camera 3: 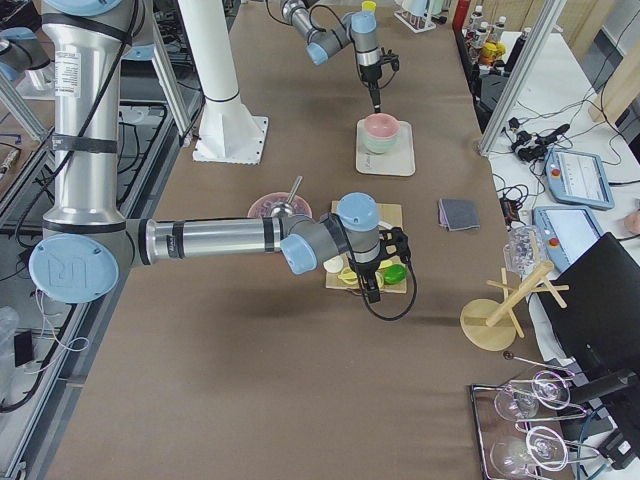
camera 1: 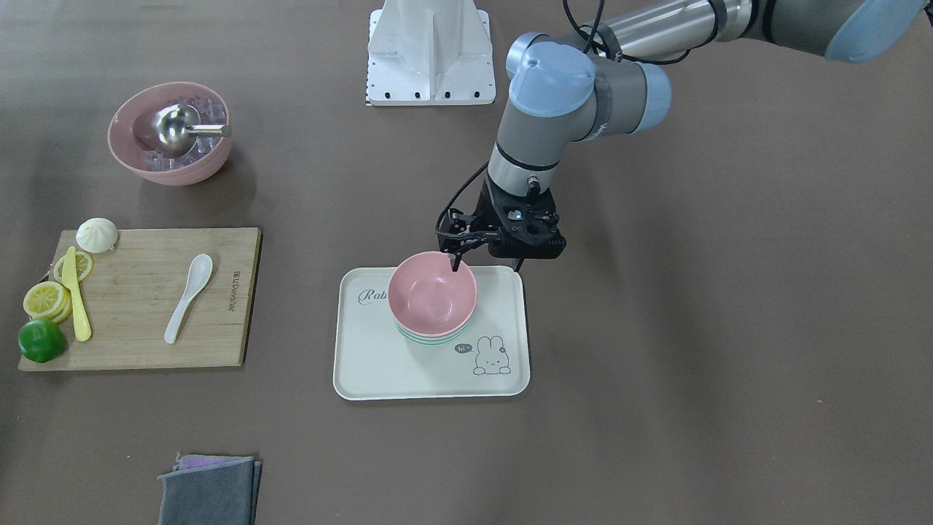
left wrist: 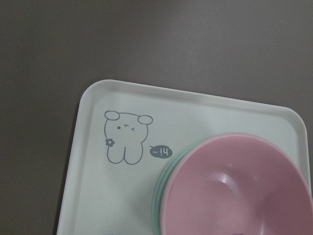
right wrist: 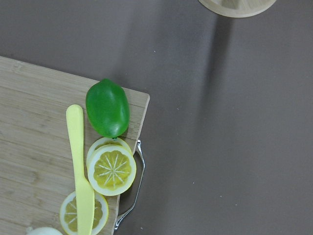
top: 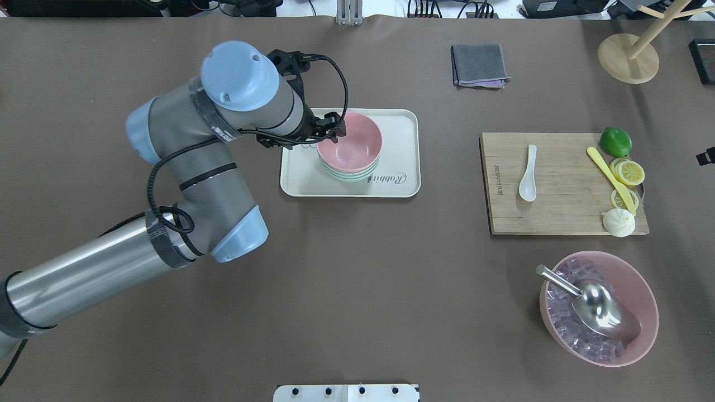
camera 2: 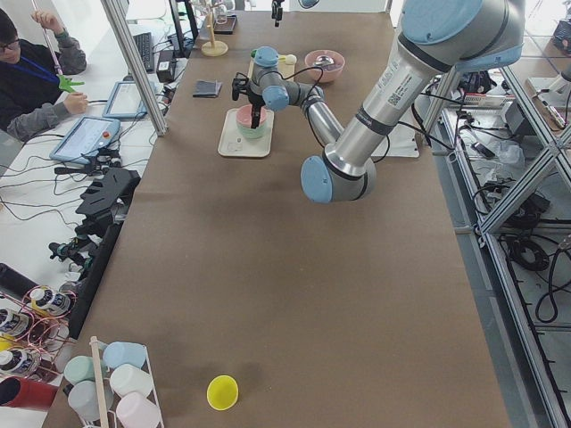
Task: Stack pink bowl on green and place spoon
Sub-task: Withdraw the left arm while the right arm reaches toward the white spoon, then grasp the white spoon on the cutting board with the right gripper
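Jaws of the left gripper (camera 1: 487,268) appear apart and above the rim of the pink bowl (camera 1: 430,295): both fingers are clear of it. Pink bowl sits nested in the green bowl (camera 1: 430,339), whose rim shows beneath it, both on the tray; the stacking step looks done. White spoon (camera 1: 188,295) lies untouched on the cutting board (camera 1: 146,343), well apart from the tray. Right gripper (camera 3: 372,288) hovers over the board's end beside the lime (right wrist: 107,107); whether it is parted or closed cannot be told. Risks: the spoon, smooth and low on the board, may slip from a pinch, and the yellow knife (camera 1: 75,299) and lemon slices (camera 1: 45,299) crowd the right gripper's side. Lettering: the tray bears "Rabbit" in script and a rabbit drawing with a "hi~" bubble. The board's edge mark seems to read "JOYOUNG", too small to confirm.
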`<state>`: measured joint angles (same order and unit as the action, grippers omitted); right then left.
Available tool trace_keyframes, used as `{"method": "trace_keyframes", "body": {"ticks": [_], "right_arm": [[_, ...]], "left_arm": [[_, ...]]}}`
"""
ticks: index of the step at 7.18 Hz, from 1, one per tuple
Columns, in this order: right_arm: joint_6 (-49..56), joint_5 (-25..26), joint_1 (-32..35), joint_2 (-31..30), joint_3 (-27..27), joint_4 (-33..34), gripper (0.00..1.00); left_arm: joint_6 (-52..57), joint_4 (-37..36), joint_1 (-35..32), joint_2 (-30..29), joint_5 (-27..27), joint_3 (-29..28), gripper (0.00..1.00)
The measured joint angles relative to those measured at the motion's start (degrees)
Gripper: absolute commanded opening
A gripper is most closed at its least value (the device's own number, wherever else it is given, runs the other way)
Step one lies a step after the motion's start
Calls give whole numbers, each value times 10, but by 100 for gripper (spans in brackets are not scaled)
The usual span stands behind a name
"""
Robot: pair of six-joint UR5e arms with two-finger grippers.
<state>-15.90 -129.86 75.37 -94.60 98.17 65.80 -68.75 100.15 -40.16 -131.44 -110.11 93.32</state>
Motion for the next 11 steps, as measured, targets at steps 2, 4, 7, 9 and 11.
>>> {"method": "trace_keyframes", "body": {"ticks": [2, 4, 7, 9, 11], "right_arm": [[-95, 0, -36, 7, 2, -39, 100], [-233, 39, -106, 33, 2, -74, 100], [-421, 163, -222, 88, -1, -79, 100], [-506, 252, -290, 130, -26, -75, 100], [-526, 294, -317, 156, -57, -76, 94]], "left_arm": [[129, -99, -69, 84, -67, 119, 98], [295, -137, -166, 174, -128, 162, 98], [588, -141, -326, 272, -187, 112, 98], [710, -139, -393, 287, -193, 49, 98], [754, -137, -416, 294, -193, 26, 98]]}}
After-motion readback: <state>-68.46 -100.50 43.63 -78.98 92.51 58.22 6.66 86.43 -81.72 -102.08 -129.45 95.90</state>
